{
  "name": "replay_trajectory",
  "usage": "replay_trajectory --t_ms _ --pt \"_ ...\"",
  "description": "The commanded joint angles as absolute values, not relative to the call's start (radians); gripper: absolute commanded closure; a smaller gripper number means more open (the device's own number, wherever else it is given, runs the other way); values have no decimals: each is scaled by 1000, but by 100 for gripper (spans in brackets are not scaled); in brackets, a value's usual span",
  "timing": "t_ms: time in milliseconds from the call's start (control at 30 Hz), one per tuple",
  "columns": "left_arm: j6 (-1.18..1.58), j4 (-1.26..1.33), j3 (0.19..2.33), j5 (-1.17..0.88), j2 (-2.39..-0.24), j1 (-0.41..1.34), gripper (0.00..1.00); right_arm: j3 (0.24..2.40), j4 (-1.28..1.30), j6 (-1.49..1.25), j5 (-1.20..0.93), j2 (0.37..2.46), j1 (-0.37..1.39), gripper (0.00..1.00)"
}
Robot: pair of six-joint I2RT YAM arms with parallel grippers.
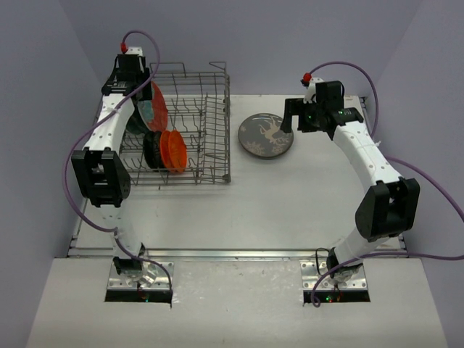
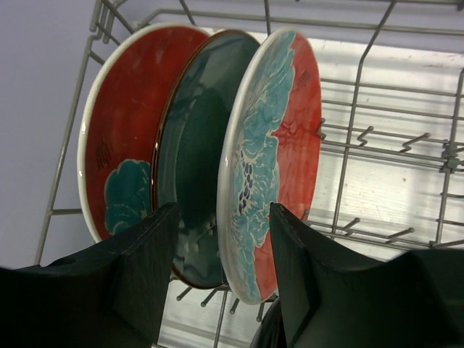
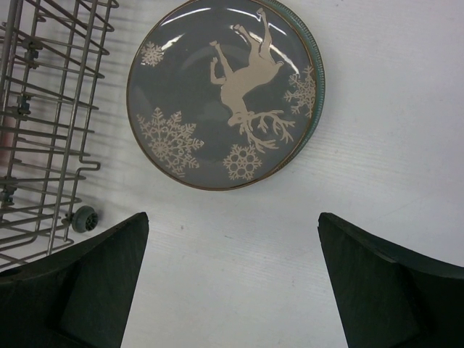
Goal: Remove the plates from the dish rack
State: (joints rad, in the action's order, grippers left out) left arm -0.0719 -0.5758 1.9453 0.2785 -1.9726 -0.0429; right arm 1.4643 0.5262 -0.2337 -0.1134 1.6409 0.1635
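Observation:
The dish rack [image 1: 210, 130] stands at the back left, and several plates stand upright in it. In the left wrist view a red plate [image 2: 123, 123], a dark teal plate [image 2: 199, 138] and a red plate with teal flowers [image 2: 279, 123] stand side by side. My left gripper [image 2: 222, 208] straddles the teal and the flowered plate, fingers closing on their outer sides. Small black [image 1: 152, 148] and orange [image 1: 174, 150] plates stand nearer in the rack. A grey plate with a reindeer [image 3: 217, 94] lies flat on the table. My right gripper [image 3: 232, 216] hangs open just short of it, holding nothing.
A teal rim [image 3: 317, 87] shows under the grey plate's right edge. The rack's wire side and a small wheel [image 3: 84, 217] lie left of my right gripper. Rack tines [image 2: 355, 138] rise right of the plates between my left fingers. The grey plate [image 1: 266, 135] sits right of the rack.

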Motion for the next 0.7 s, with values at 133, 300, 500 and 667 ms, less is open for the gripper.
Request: replay_trajectory --t_ms 133,300,500,667 --pt "-30 -546 1992 197 -2025 -59 56 1472 513 -253 -151 1622 163 1" --pt "-12 -558 2004 144 -2065 -61 67 1476 518 -253 -158 1626 163 1" --pt "27 -586 2051 123 -2103 -69 96 1480 525 -254 -168 1622 163 1" --pt "35 -575 2043 141 -2053 -69 100 1479 525 -258 -181 1618 163 1"
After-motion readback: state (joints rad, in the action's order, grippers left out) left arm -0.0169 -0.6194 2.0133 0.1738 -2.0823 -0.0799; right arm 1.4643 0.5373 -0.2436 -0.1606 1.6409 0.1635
